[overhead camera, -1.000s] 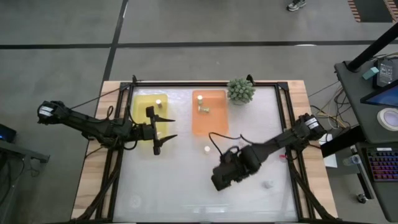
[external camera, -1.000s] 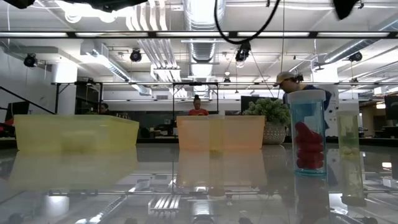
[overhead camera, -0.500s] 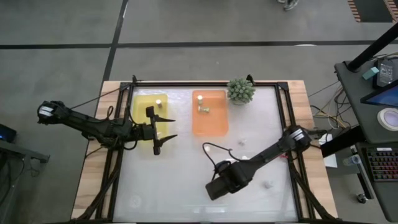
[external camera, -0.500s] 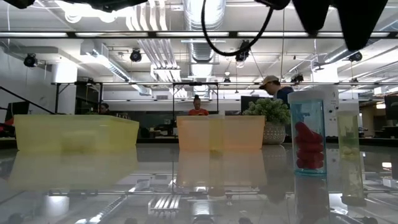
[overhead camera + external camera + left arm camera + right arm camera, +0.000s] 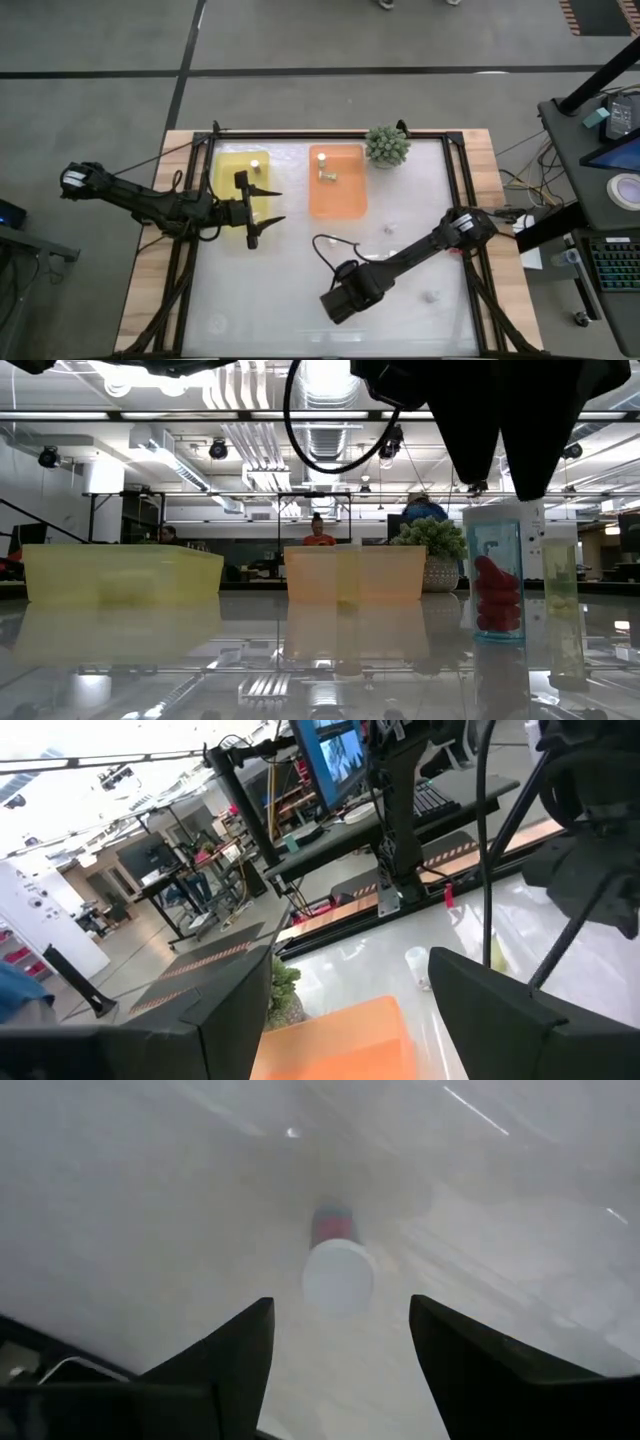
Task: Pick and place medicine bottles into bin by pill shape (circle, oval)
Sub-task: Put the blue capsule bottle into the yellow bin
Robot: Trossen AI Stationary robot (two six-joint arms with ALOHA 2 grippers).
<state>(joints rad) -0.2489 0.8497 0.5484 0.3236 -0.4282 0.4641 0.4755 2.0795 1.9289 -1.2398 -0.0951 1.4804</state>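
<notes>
My right gripper point(image 5: 340, 1380) has moved a short way, mostly down, in the last second, and now it hangs right over a medicine bottle point(image 5: 338, 1270) with red pills inside. Its fingers are part open with nothing in them, one on each side of the white cap. I think the grab comes next; my left gripper point(image 5: 262, 206) waits open and empty over the yellow tray point(image 5: 226, 160), beside the orange tray.
</notes>
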